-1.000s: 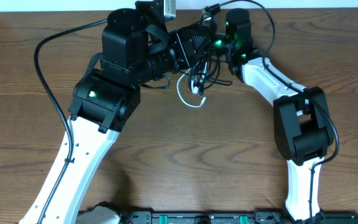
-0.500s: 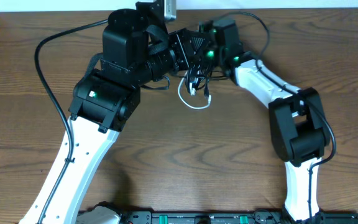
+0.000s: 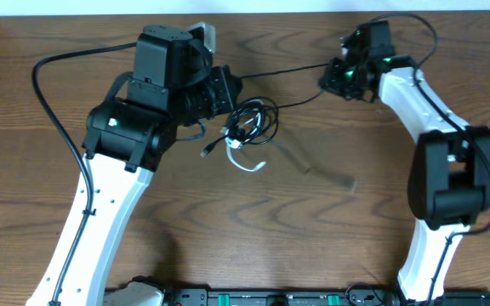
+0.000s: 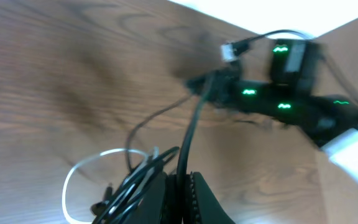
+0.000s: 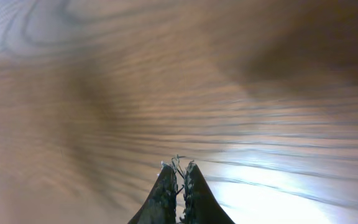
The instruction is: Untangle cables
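Note:
The cables form a tangled black bundle [image 3: 249,123] hanging above the wooden table, with a white cable [image 3: 247,164] looping out below it. My left gripper [image 3: 230,87] sits just left of the bundle, shut on a black cable [image 4: 191,130] that rises from its jaws [image 4: 182,182]. The white loop [image 4: 73,177] shows beside those jaws. One black strand [image 3: 283,70] runs taut across to my right gripper [image 3: 328,76] at the far right. The right gripper [image 5: 178,167] is shut, with only a thin strand showing between its tips.
Thick black wires fixed to the arms arc over the table at the left [image 3: 54,110] and behind the right arm [image 3: 415,25]. The table's back edge [image 3: 270,12] lies just behind both grippers. A black rail [image 3: 270,297] runs along the front edge.
My right gripper has shut and swung right, away from the bundle, drawing a black strand out taut. The left arm shifted left, and the bundle moved left and toward the front.

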### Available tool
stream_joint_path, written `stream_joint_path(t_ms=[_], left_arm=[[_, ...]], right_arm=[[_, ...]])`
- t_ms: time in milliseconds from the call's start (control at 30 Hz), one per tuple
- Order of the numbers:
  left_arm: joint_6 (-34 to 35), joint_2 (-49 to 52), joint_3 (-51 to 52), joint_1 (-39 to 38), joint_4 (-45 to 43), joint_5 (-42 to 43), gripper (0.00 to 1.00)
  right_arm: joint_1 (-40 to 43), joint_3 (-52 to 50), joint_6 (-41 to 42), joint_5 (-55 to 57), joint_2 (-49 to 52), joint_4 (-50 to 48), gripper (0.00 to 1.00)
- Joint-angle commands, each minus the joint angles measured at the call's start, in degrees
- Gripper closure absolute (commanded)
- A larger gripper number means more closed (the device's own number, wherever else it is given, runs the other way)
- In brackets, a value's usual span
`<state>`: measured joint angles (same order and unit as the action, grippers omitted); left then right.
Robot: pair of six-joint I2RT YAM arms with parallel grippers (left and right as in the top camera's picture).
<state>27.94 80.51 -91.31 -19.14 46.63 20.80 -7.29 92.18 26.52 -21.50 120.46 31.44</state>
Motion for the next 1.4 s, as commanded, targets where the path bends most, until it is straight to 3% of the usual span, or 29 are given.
stream_joint_path(t_ms=[0,133,300,600,867,967,1000,1167,1367], left_arm=[[-5.9,-1.0,-1.1,3.2,2.1,-2.5,0.93],[-7.8,0.2,-1.0,5.9,6.1,-4.0,0.93],[-8.0,1.6,-1.0,7.5,8.5,-4.0,0.93],[-8.0,3.5,-1.0,6.7,8.6,-2.8,0.93],[-11.4,11.7,-0.9,-1.1,6.1,-2.9,0.92],[-13.1,15.3,-0.9,-4.1,3.7,-2.9,0.83],[-13.2,16.7,-0.9,-5.2,2.8,-2.9,0.75],[-13.1,22.7,-0.9,-9.7,-0.1,-2.9,0.54],[-12.9,29.0,-0.9,-14.4,-3.3,-8.3,0.43]], right_arm=[[3.2,-0.1,-5.7,18.6,-3.1,2.9,0.99],[5.0,-0.1,-6.5,32.7,-4.4,7.9,0.99],[7.7,-0.1,-6.4,40.7,-4.5,10.9,0.99],[11.2,-0.1,-9.9,30.9,-4.5,13.0,0.99],[9.5,-0.1,-9.9,26.6,-4.5,15.1,0.99],[9.6,-0.1,-9.9,26.4,-4.5,15.9,0.99],[9.8,-0.1,-9.9,26.4,-4.5,16.2,0.99],[10.3,-0.1,-9.9,26.4,-4.5,16.9,0.99],[10.3,-0.1,-9.9,25.8,-4.5,17.0,0.99]])
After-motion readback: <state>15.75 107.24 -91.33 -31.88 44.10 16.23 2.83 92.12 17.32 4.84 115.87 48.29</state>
